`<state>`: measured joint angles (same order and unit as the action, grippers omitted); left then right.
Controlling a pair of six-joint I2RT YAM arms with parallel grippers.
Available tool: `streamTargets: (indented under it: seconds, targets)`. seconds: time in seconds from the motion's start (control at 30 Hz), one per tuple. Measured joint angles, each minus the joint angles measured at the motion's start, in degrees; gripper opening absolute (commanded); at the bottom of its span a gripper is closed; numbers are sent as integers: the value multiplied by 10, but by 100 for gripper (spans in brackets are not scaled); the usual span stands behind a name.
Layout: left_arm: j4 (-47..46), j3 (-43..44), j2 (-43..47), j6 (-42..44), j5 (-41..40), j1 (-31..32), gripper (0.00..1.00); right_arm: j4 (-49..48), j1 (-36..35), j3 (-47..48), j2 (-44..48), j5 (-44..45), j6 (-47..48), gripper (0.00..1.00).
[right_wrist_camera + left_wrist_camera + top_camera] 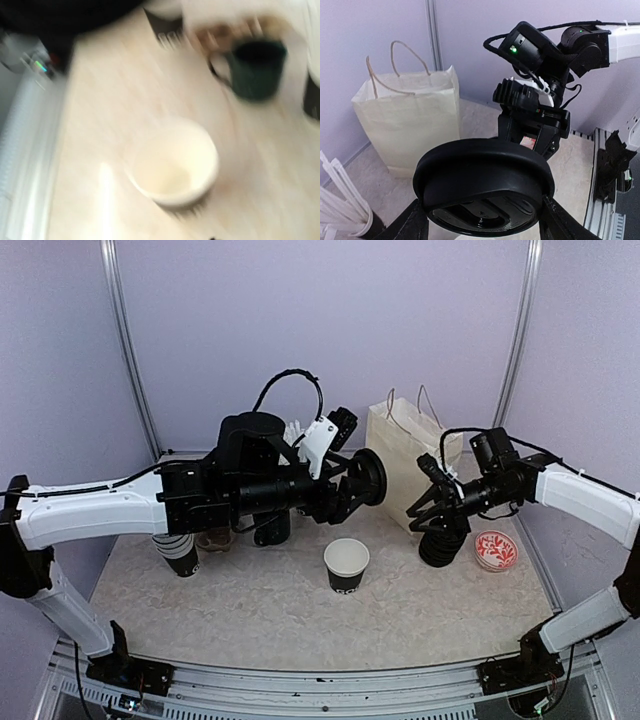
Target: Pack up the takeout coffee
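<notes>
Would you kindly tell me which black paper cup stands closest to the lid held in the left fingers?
The open cup alone at mid-table, close by the lid; the other cup sits far left under the left arm.

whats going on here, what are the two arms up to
The left arm holds a round black lid in its jaws, raised above the table near the paper bag. A black cup stands open on the table close by, with no lid on it yet. The right arm hangs over the right side, jaws apart and empty, near a red patterned dish.
</notes>
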<state>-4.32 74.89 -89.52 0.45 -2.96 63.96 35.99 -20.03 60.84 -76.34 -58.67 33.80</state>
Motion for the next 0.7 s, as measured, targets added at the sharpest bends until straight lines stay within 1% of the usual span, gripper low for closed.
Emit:
streamTargets:
  seconds: [0.1,0.17,0.3,0.37,0.47,0.53,0.7]
  targets:
    - [131,38,11,-7,-21,-6,68,-26,-30,-22,-28,84,12,40]
    - [203,54,11,-15,-26,-11,69,-41,-55,-25,-50,128,26,43]
    - [341,68,11,-27,-24,-30,68,-58,-91,-25,-86,182,72,48]
    - [394,69,11,-33,-24,-39,67,-63,-109,-25,-104,200,103,48]
    - [454,69,11,-41,-24,-46,67,-71,-126,-20,-140,216,134,53]
    - [474,69,11,-45,-23,-47,67,-71,-130,-4,-174,222,149,55]
    - [503,68,12,-55,-22,-48,67,-78,-134,26,-243,225,181,56]
